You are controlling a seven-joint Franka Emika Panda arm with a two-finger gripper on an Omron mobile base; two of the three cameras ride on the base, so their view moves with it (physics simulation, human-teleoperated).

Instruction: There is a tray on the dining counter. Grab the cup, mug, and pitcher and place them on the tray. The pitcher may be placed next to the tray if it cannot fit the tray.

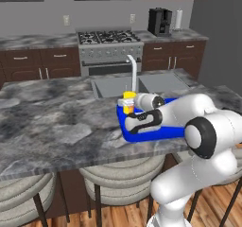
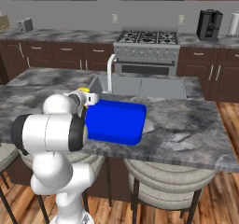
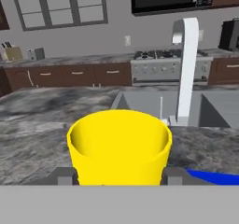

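cup: one small yellow handleless tumbler (image 3: 119, 148), sitting between the two dark finger tips, at the far left corner of the tray as the left base view shows it (image 1: 128, 102).
cup handling: likely light and rigid, with smooth walls that could slip; thin open rim, so the best hold is across the body below the rim, from both sides.
gripper (image 3: 119, 176): jaws stand on either side of the cup and seem to clasp its walls, though contact itself is hard to confirm.
tray: one bright blue tray (image 2: 116, 120) on the desk (image 1: 52, 122), near edge, in front of the sink; its surface looks bare apart from the cup corner.
count: one cup, one tray, one white faucet (image 3: 186, 73).
stools: three round stools (image 1: 118, 176) under the desk.
left to do: mug and pitcher not yet on the tray.
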